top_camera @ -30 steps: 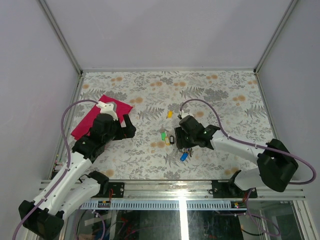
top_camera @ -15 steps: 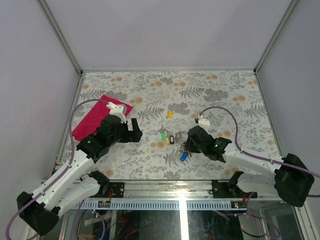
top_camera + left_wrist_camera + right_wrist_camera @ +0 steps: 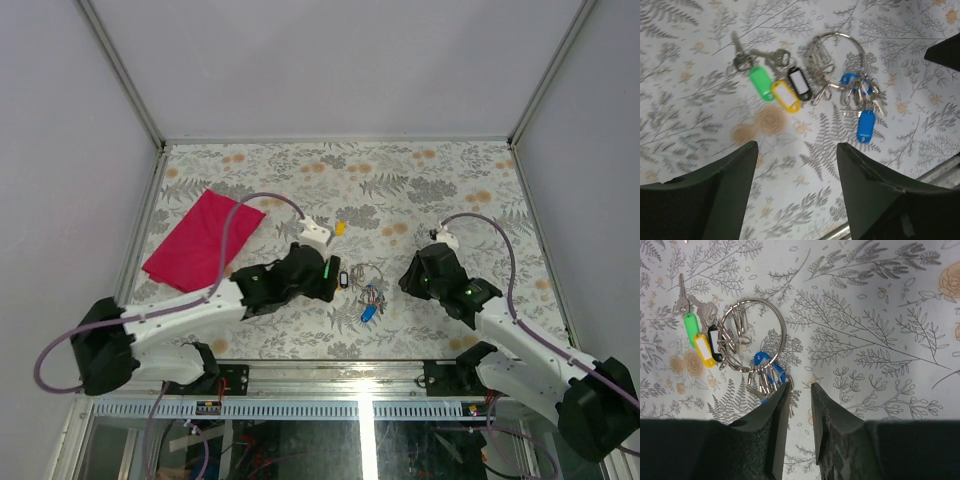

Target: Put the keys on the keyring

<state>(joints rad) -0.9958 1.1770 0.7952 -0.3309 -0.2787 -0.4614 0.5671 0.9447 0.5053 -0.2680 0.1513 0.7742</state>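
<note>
The keys lie in a bunch at mid table, with green (image 3: 761,82), yellow (image 3: 786,96) and black (image 3: 800,82) tags. They sit beside a large silver keyring (image 3: 840,55) that carries smaller rings and blue-tagged keys (image 3: 866,125). My left gripper (image 3: 796,146) is open and empty, just left of the bunch (image 3: 342,280). My right gripper (image 3: 799,386) is empty, its jaws a narrow gap apart. It is just right of the blue-tagged keys (image 3: 767,371) and the keyring (image 3: 754,332). One more yellow-tagged key (image 3: 340,228) lies apart, farther back.
A red cloth (image 3: 200,240) lies flat at the left of the floral table (image 3: 450,180). Grey walls and a metal frame rail (image 3: 400,375) bound the table. My right gripper (image 3: 408,278) sits right of the bunch, and my left gripper (image 3: 330,272) sits left of it.
My left arm swung right from over the red cloth to the key bunch. My right arm pulled back to the right, off the keys.
</note>
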